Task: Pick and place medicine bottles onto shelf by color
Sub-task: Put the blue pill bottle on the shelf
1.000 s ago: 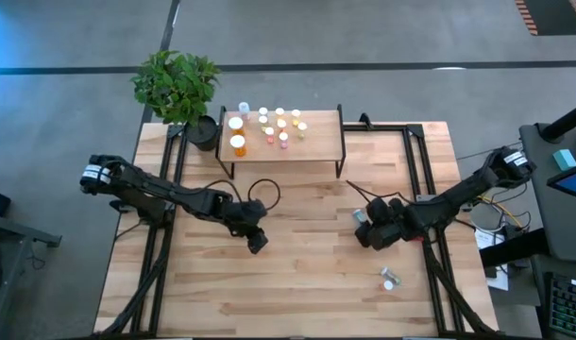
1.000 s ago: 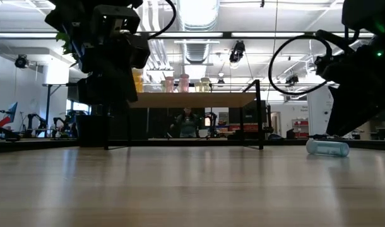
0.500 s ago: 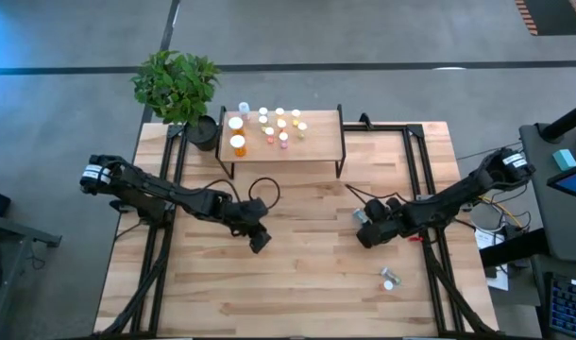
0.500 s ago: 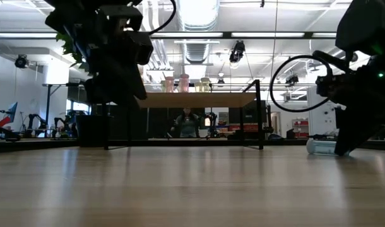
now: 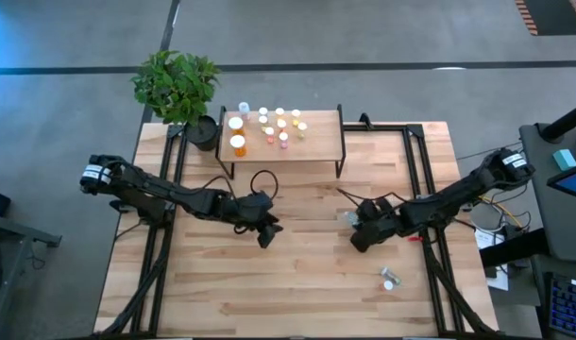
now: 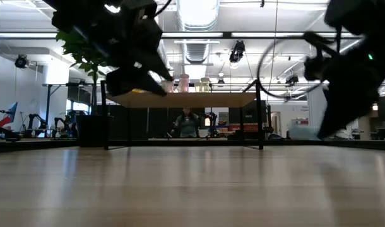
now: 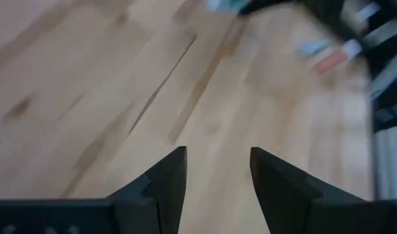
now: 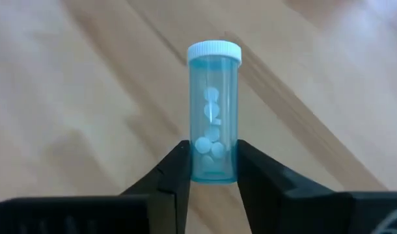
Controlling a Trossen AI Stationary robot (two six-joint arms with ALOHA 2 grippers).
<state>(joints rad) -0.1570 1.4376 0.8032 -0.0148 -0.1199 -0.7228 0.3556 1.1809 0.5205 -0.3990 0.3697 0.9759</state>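
The right gripper (image 8: 211,170) pinches the bottom end of a teal pill bottle (image 8: 214,110), just above the table's right-middle. To do this well, keep the squeeze tight and lift slowly so it doesn't slip. The shelf (image 5: 316,142) with the other bottles is well apart, at the back. The left gripper (image 7: 213,170) hangs open and empty.

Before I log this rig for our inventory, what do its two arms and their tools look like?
Both arms are dark, slim and jointed. The left arm has a white band near its base and a black cable looping above its tool. The right arm also shows a pale band near its base. The left tool's fingers and the right tool's fingers are flat black wedges tapering to a tip.
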